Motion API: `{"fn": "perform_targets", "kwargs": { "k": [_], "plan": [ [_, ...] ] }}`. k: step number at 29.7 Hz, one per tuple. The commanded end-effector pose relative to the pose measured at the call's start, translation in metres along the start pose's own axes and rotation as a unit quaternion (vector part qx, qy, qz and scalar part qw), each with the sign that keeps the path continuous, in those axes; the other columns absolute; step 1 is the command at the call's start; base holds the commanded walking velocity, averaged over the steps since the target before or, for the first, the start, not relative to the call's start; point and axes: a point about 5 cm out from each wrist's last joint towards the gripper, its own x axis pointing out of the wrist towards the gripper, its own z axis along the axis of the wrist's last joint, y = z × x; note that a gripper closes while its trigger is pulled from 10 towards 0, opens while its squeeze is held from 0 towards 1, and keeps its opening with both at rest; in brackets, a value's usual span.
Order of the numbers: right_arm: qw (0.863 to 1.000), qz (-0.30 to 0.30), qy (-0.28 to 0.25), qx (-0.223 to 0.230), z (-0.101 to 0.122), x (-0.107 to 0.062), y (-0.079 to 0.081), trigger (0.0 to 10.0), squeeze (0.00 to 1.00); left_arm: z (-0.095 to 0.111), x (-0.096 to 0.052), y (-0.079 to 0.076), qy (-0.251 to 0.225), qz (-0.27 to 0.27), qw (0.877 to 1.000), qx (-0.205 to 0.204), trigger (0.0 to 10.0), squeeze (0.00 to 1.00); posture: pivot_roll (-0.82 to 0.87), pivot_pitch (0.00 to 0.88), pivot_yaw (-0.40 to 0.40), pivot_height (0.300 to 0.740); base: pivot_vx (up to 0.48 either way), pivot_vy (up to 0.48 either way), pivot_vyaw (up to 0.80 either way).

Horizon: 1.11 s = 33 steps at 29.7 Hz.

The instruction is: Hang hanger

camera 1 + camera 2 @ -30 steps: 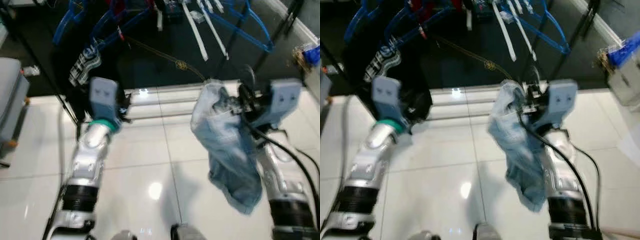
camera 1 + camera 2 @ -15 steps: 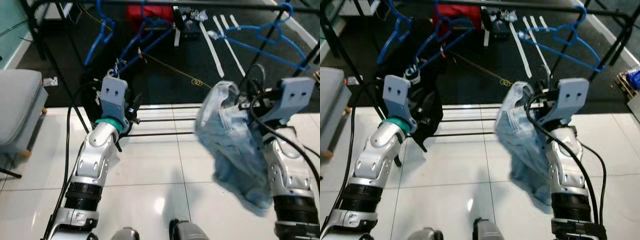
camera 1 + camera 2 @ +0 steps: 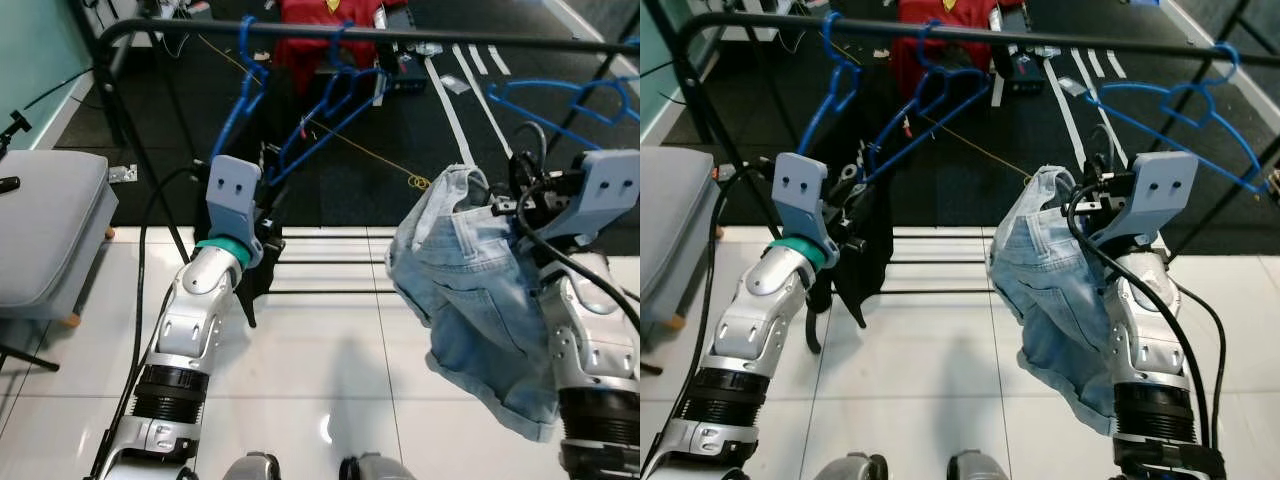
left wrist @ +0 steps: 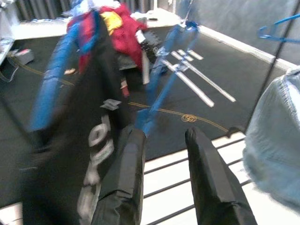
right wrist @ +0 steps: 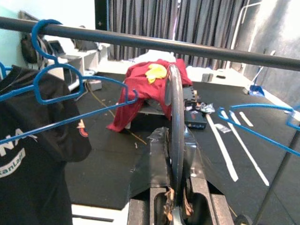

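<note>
Hanging below the right gripper's closed fingers, denim shorts.

A black clothes rail ran across the top, carrying several blue hangers hooked over it, one bearing a black printed garment. Below lay white floor tiles and dark carpet, with a red garment heaped on the carpet.

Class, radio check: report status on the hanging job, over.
Right gripper shut on metal hanger hook, denim shorts hanging below. Left gripper open beside black shirt. Rail ahead; blue hangers near.
</note>
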Motion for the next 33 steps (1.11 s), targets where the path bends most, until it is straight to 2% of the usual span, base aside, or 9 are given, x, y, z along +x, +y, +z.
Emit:
{"fn": "perform_targets", "kwargs": {
  "k": [1,13,23,33],
  "plan": [
    [1.0,-0.008,-0.012,-0.009,0.011,0.003,-0.012,10.0,0.0,-0.002,-0.001,-0.004,0.003,-0.007,1.0,0.001,10.0,0.0,-0.09,0.068,0.029,0.74,0.416,0.0,0.0],
    [0.998,-0.018,-0.043,-0.037,0.044,0.023,-0.042,10.0,0.0,0.001,0.0,-0.006,-0.003,-0.014,1.0,0.005,10.0,0.0,-0.1,0.077,0.032,0.74,0.416,0.0,0.0],
    [0.997,-0.017,-0.06,-0.045,0.054,0.026,-0.05,10.0,0.0,0.001,-0.001,-0.006,0.0,-0.015,1.0,0.008,10.0,0.0,-0.1,0.087,0.032,0.74,0.397,0.0,0.0],
    [0.998,-0.018,-0.046,-0.035,0.051,0.027,-0.061,10.0,0.0,0.002,-0.001,-0.004,-0.006,-0.014,1.0,0.01,10.0,0.0,-0.09,0.097,0.035,0.74,0.0,0.0,0.0]
  ]
}}
